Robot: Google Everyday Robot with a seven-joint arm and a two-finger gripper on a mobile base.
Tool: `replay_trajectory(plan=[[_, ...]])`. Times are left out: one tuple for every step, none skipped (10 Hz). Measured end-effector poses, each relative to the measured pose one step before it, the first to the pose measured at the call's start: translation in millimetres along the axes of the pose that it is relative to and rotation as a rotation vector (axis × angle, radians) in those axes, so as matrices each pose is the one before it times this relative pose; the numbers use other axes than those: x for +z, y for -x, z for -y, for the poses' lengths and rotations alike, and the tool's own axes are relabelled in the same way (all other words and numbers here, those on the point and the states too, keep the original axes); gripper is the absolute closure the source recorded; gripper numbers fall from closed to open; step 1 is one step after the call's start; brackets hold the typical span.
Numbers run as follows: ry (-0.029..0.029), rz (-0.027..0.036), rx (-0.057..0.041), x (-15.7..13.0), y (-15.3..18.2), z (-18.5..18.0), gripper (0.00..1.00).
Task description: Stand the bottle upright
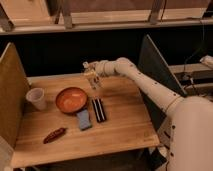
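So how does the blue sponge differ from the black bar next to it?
The blue sponge is shorter and wider; the black bar is longer, narrower and dark. The sponge lies nearer the table's front edge. Both lie flat, side by side, below the gripper, which is above the table's back.

Wooden table (120, 127) (dark wall (65, 55) behind)

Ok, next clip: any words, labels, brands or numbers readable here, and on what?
None readable.
Bottle at the gripper, above the table's far edge: its label is too blurred to read.
Black bar, blue sponge, cup, orange bowl: no visible text.
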Motion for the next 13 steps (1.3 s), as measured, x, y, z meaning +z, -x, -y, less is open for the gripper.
replay_trajectory(plan=[[0.00845, 0.01311, -0.00862, 4.43, -0.34, -3.18, 1.00], [0.00880, 0.00692, -0.00599, 4.32, -0.35, -3.25, 1.00], [0.00790, 0.00571, -0.00437, 3.54, -0.48, -3.08, 1.00], [0.00452, 0.00547, -0.00171, 3.01, -1.23, -2.53, 1.00], [0.00041, 0.00473, -0.00102, 1.84, -0.19, -1.39, 1.00], [-0.00057, 0.00321, -0.00228, 2.34, 0.66, -1.92, 1.00], [-0.00347, 0.00134, -0.00172, 1.05, -0.17, -1.83, 1.00], [-0.00668, 0.00049, 0.00287, -0.81, -1.22, -0.80, 1.00], [-0.00717, 0.00261, 0.00509, -0.87, -0.91, -0.49, 1.00], [-0.01303, 0.01123, 0.00966, -0.88, -0.55, -0.24, 1.00], [-0.01057, 0.01248, 0.00678, -0.33, -0.94, -0.26, 1.00], [-0.01172, 0.01698, 0.01060, 0.28, -1.37, -0.21, 1.00], [-0.01092, 0.02584, 0.01778, 1.25, -4.44, -2.16, 1.00]])
